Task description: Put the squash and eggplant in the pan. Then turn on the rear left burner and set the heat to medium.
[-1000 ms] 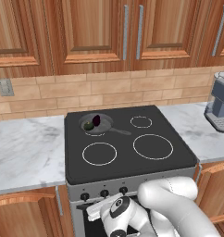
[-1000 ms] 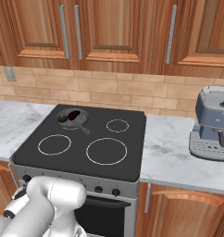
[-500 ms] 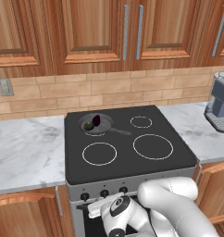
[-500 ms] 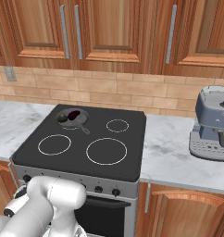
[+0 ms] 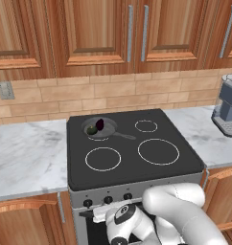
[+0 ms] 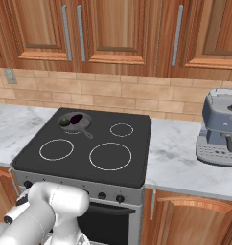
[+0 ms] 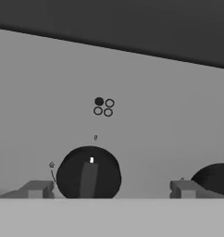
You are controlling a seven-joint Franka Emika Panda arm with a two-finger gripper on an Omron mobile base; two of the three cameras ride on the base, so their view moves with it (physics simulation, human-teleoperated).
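Since the squash [image 5: 91, 129] and eggplant [image 5: 100, 124] are already lying in the pan [image 5: 108, 131] on the rear left burner, the gripper [image 7: 109, 189] is hanging spread-fingered around the knob [image 7: 88, 173] marked for it.

A black glass cooktop [image 5: 132, 148] sits between two stretches of marble desk [image 5: 27, 155] beneath wooden cabinets [image 5: 103, 33] and a tan brick backsplash [image 5: 113, 93]. On the rear left burner [image 5: 99, 130], the pan [image 5: 99, 128] holds the squash [image 5: 92, 129] and the eggplant [image 5: 100, 124] side by side, its thin handle pointing right toward the middle of the glass. Three other white rings mark the cooktop. A row of dark knobs [image 5: 108, 199] lines the stove's front panel, with the white arm [image 5: 170, 215] curled low just in front of it. A grey coffee machine [image 5: 228, 105] stands on the desk at far right, and an outlet plate [image 5: 5, 90] is fixed to the wall at left.
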